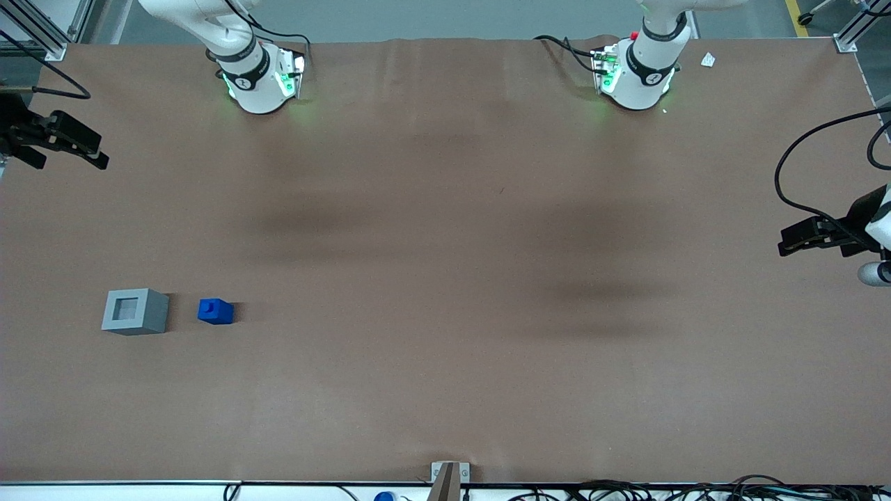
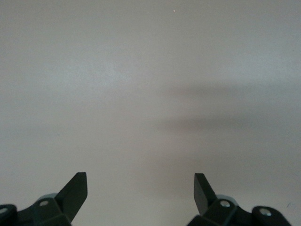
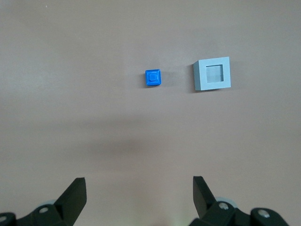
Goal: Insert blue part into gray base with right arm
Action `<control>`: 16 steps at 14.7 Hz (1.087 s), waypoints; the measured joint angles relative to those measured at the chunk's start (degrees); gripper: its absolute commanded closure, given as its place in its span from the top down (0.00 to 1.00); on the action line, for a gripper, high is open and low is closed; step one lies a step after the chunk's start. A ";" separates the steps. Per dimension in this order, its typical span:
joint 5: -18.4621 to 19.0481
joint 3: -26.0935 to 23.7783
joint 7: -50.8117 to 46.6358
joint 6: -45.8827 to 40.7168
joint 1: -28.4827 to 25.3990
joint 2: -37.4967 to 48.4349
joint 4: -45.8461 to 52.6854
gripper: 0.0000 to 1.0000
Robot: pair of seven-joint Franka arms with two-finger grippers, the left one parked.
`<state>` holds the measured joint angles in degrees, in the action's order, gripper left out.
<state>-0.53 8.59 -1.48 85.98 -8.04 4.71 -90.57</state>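
Sitting loose on the brown table (image 1: 445, 390), the blue part (image 1: 215, 310) is just beside the gray base (image 1: 135, 312), at its 3 o'clock in the front view, not touching. Your base's square recess faces up, ready to receive it. You have the right arm's gripper (image 3: 139, 197) high above the table with fingers spread, holding nothing, well apart from both, seemingly so you can line up a descent onto the part.
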 measured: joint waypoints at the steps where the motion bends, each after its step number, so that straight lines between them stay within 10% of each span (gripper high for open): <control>1: 0.00 0.00 -0.01 0.00 0.00 0.00 0.00 1.00; 16: 0.28 0.18 -0.08 10.58 0.15 -11.38 -0.46 1.00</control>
<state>-0.25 8.77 -1.56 96.56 -7.89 -6.67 -91.03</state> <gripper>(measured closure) 0.000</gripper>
